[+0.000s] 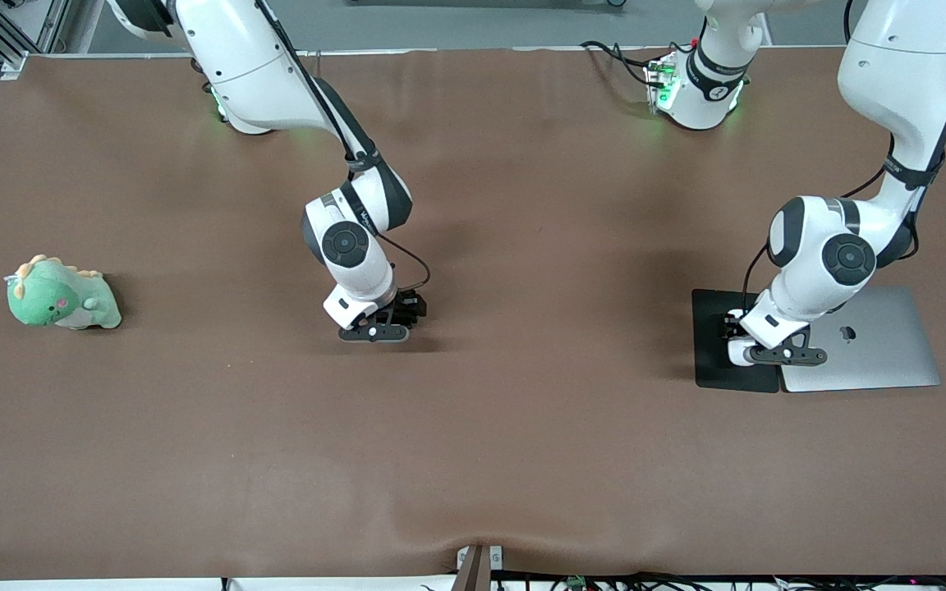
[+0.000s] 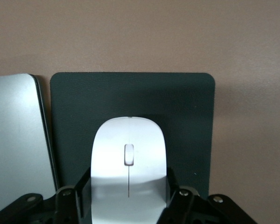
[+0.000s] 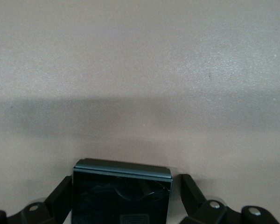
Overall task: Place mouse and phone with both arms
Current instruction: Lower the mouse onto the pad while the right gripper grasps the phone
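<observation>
Found the left hand (image 1: 773,351) low over the black pad (image 2: 186,116) at the left arm's end of the counter (image 1: 522,451), clamped on the mouse (image 2: 129,140). Saw one black finger (image 2: 65,200) pressed against each long side of the white shell, with the scroll wheel and the thin grey centre line facing up. Could not tell whether the mouse rested on the pad or hung just above it.

Noted a closed silver laptop (image 1: 875,345) just beside the pad, edge to edge with it, bearing a dark apple-shaped mark in the middle of its lid. Read no lettering on the laptop, the pad or the mouse.

Found the right hand (image 1: 383,324) low over bare brown counter near the middle, somewhat toward the right arm's end, with its fingers (image 3: 191,191) apart. Saw the phone (image 3: 121,196) between them, glossy black face up, a gap showing between it and one finger. Made out a faint square outline on the phone's face, too dim to read.

Spotted a green plush dinosaur (image 1: 58,295) with orange spines, well apart from both hands, at the right arm's end.
</observation>
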